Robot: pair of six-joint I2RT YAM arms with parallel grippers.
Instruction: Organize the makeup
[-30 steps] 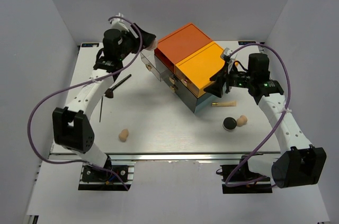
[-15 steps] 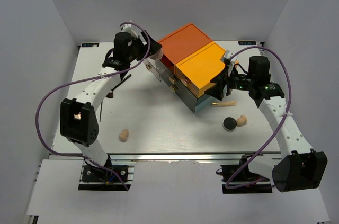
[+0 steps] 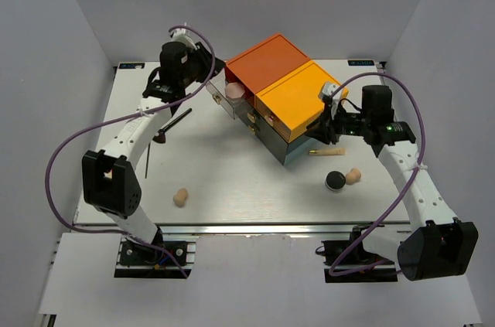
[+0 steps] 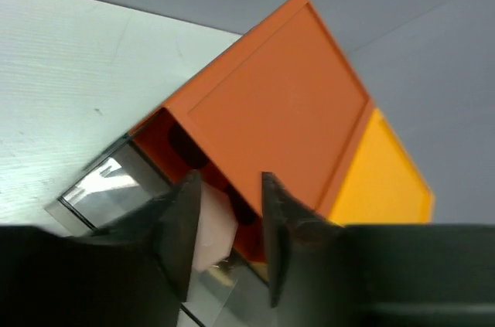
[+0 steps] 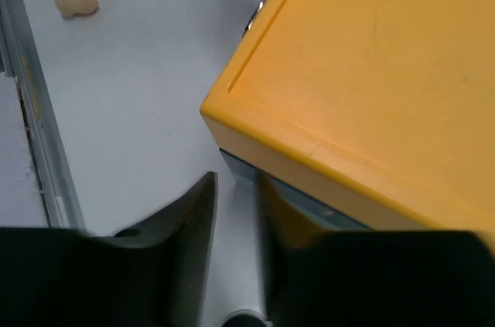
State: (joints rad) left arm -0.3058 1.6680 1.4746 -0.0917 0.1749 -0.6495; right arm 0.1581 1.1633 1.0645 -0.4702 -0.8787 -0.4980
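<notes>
One pink puff [image 4: 213, 223] in open clear drawer [image 4: 108, 188], left hand [image 4: 226, 188] part open over it, right hand [image 5: 234, 188] barely open, empty, at drawer box [image 5: 371, 72] corner.

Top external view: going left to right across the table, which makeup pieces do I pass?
First the thin black stick → beige sponge → pink puff → round black compact → second beige sponge. The brush and gold-tipped tube overlap others, so they are left out.

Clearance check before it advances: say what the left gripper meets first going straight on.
Most likely the pale pink puff lying in the open clear drawer, straight ahead of the left gripper. Behind it is the orange-topped box. Depth is unclear.
</notes>
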